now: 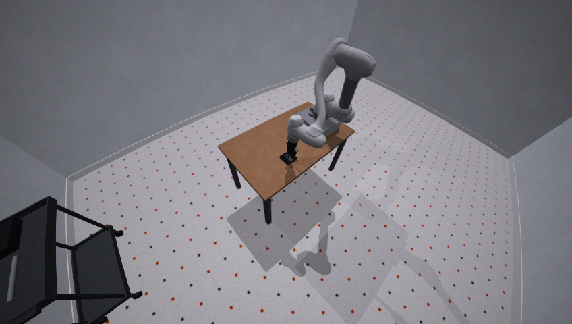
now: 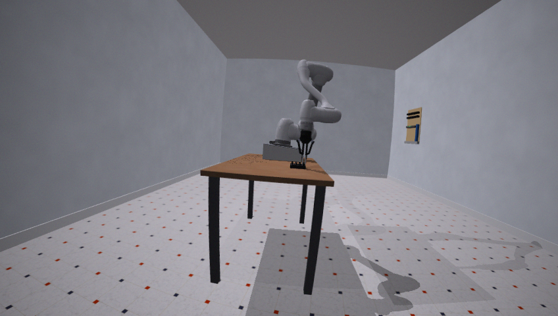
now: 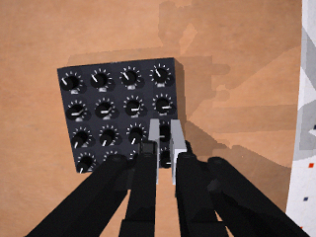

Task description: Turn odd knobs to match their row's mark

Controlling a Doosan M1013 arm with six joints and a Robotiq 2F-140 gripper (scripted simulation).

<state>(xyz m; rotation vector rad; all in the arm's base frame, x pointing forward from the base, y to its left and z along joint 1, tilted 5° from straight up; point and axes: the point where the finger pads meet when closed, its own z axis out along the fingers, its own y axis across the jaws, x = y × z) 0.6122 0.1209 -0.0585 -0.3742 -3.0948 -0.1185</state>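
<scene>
Gripper (image 1: 292, 155) (image 2: 303, 164) (image 3: 164, 132): fingers nearly together over the box's right side; can't tell if I'm clamping a knob | knob box (image 1: 287, 160) (image 2: 296, 166) (image 3: 118, 94): on bench (image 1: 252, 156) (image 2: 250, 168) (image 3: 237, 44), left of centre in wrist view

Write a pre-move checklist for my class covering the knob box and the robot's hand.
1. Knob box on the table, knobs up: ok.
2. Box standing on its feet: cannot tell.
3. Top row in wrist view unobstructed: ok.
4. Bottom row fully visible there: not ok; the hand hides part.
5. Hand free of every knob: cannot tell.
</scene>
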